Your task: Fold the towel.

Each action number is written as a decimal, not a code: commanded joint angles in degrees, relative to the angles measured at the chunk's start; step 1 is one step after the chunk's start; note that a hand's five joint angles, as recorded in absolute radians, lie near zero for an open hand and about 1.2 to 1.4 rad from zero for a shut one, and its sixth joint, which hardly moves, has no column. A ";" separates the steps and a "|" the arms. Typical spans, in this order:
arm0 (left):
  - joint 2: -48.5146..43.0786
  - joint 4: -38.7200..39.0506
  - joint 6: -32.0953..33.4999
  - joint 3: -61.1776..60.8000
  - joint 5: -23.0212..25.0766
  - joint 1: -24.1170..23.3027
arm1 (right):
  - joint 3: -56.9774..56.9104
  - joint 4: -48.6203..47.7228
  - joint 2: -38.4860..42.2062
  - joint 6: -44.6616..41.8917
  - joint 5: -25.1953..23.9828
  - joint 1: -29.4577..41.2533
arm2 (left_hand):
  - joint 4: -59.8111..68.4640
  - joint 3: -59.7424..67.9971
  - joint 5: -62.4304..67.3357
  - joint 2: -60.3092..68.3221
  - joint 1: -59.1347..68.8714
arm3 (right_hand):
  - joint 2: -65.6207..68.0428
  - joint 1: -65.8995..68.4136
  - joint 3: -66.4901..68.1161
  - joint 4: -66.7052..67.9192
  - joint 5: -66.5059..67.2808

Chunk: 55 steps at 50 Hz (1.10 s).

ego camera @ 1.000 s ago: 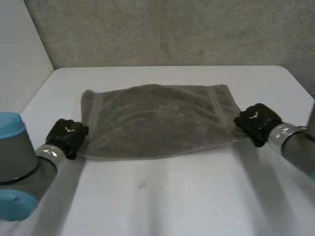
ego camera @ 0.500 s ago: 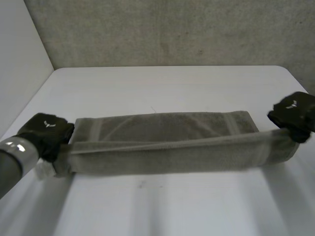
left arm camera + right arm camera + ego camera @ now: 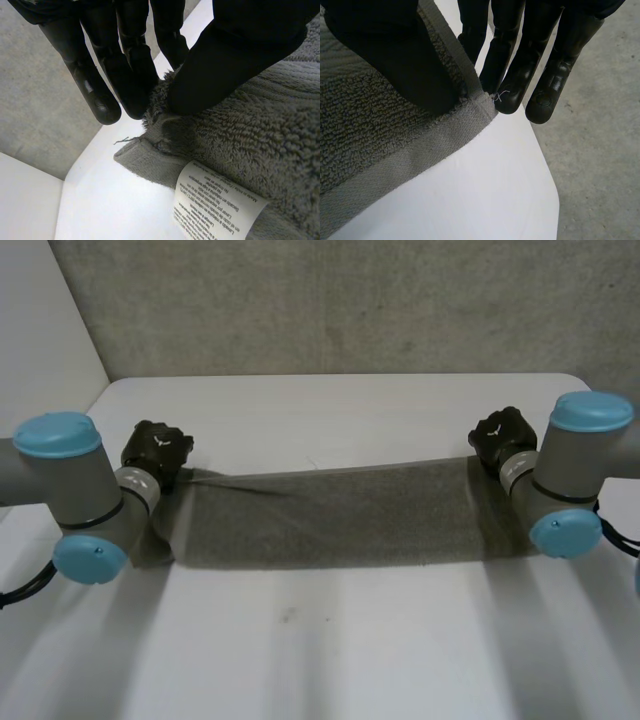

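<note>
You see the towel (image 3: 330, 515) drawn out as a long, narrow band across the middle of the table (image 3: 320, 650); half a second ago it was a thicker band nearer the front edge, and a second ago it lay spread flat. The left hand (image 3: 157, 450) pinches one end corner between thumb and straight fingers, just beside the label (image 3: 215, 207), and the right hand (image 3: 497, 437) pinches the hemmed corner of the other end likewise. Both hands now sit farther back on the table than before.
</note>
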 commanded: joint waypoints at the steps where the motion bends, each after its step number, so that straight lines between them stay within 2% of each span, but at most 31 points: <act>1: -2.70 1.19 0.14 2.19 0.34 -0.98 | -4.41 -1.04 3.93 -0.14 -0.02 0.20 | 10.26 10.28 10.69 10.27 12.78 | 12.55 19.24 11.69 11.35 16.89; 2: -2.70 1.19 0.14 2.20 0.34 -0.98 | -5.20 -2.27 4.46 -0.14 -0.02 0.29 | 10.26 10.28 10.69 10.27 12.78 | -7.21 -0.51 -8.07 -8.41 -2.86; 3: -2.96 2.32 0.14 2.20 0.26 -1.24 | -5.21 -2.28 4.46 -0.14 -0.02 0.29 | 5.95 5.97 6.38 5.96 8.47 | -7.40 -0.71 -8.27 -8.61 -3.06; 4: -3.05 3.81 0.05 2.20 0.08 -1.42 | -5.82 -3.76 4.90 -0.14 0.33 0.38 | -16.57 -16.55 -16.15 -16.57 -14.06 | -40.71 -34.02 -41.58 -41.92 -36.37; 5: -3.05 3.83 0.05 2.20 0.08 -1.42 | -5.82 -3.78 4.90 -0.14 0.33 0.38 | -16.80 -16.78 -16.37 -16.79 -14.28 | -41.05 -34.35 -41.91 -42.25 -36.70; 6: -3.05 5.83 0.14 2.11 -0.44 -1.60 | -6.26 -5.69 5.16 -0.14 0.68 0.47 | -50.61 -50.58 -50.18 -50.60 -48.09 | -57.45 -50.76 -58.31 -58.65 -53.11; 7: -2.88 7.76 0.14 1.93 -1.32 -1.68 | -6.26 -7.89 4.99 -0.05 1.12 0.55 | -58.77 -58.75 -58.34 -58.76 -56.25 | -57.45 -50.76 -58.31 -58.65 -53.11; 13: -0.68 13.06 -0.04 0.00 -4.23 -3.18 | -4.42 -13.36 1.21 1.09 2.62 1.08 | -59.74 -59.72 -59.31 -59.73 -57.22 | -57.45 -50.76 -58.31 -58.65 -53.11; 15: 3.26 14.72 -0.04 -2.97 -4.93 -3.44 | -0.22 -14.76 -4.47 4.41 2.80 1.08 | -59.74 -59.72 -59.31 -59.73 -57.22 | -57.45 -50.76 -58.31 -58.65 -53.11; 16: 3.28 14.73 -0.04 -2.99 -4.93 -3.44 | -0.20 -14.76 -4.50 4.43 2.80 1.08 | -59.74 -59.72 -59.31 -59.73 -57.22 | -57.45 -50.76 -58.31 -58.65 -53.11; 18: 8.00 14.90 -0.04 -6.92 -4.93 -3.44 | 4.87 -15.38 -11.15 9.77 2.45 0.47 | -59.74 -59.72 -59.31 -59.73 -57.22 | -57.45 -50.76 -58.31 -58.65 -53.11; 24: 15.67 14.46 -0.56 -13.01 -5.11 -3.36 | 12.19 -14.15 -20.15 16.12 1.13 0.29 | -59.74 -59.72 -59.31 -59.73 -57.22 | -57.45 -50.76 -58.31 -58.65 -53.11; 26: 20.31 14.29 -0.74 -17.90 -4.67 -3.01 | 17.70 -11.35 -25.31 17.78 -2.46 -0.58 | -59.74 -59.72 -59.31 -59.73 -57.22 | -57.45 -50.76 -58.31 -58.65 -53.11; 27: 20.33 14.29 -0.74 -17.93 -4.67 -3.00 | 17.73 -11.34 -25.33 17.79 -2.48 -0.59 | -59.74 -59.72 -59.31 -59.73 -57.22 | -57.45 -50.76 -58.31 -58.65 -53.11; 32: 26.29 14.20 -1.35 -26.17 -4.40 -3.27 | 26.85 -2.84 -31.12 18.14 -10.89 -5.32 | -59.74 -59.72 -59.31 -59.73 -57.22 | -55.42 -48.72 -56.28 -56.62 -51.07; 34: 27.87 14.11 -2.23 -27.67 -4.40 -3.27 | 28.70 -0.72 -31.83 18.06 -12.66 -6.20 | -59.74 -59.72 -59.31 -59.73 -57.22 | -51.85 -45.16 -52.71 -53.05 -47.51; 37: 31.22 13.50 -7.84 -31.02 -4.23 -3.35 | 33.62 3.25 -32.89 17.79 -16.44 -9.80 | -59.74 -59.72 -59.31 -59.73 -57.22 | -50.14 -43.44 -51.00 -51.34 -45.80; 43: 32.99 10.07 -14.71 -32.34 -2.64 -3.36 | 38.39 2.55 -32.98 17.79 -18.74 -13.16 | -59.74 -59.72 -59.31 -59.73 -57.22 | -44.58 -37.89 -45.45 -45.79 -40.24; 45: 33.86 7.01 -18.30 -32.34 -1.51 -3.18 | 41.01 0.89 -32.81 17.44 -21.80 -14.47 | -59.74 -59.72 -59.31 -59.73 -57.22 | -40.07 -33.38 -40.94 -41.28 -35.73; 49: 33.95 5.76 -21.13 -32.43 -0.97 -3.18 | 43.57 -3.93 -30.18 17.09 -25.58 -16.05 | -59.74 -59.72 -59.31 -59.73 -57.22 | -34.18 -27.48 -35.04 -35.38 -29.84; 55: 33.86 5.59 -21.31 -32.70 -0.97 -3.36 | 43.40 -8.08 -25.96 17.09 -26.04 -17.11 | -59.74 -59.72 -59.31 -59.73 -57.22 | -30.45 -23.76 -31.32 -31.66 -26.11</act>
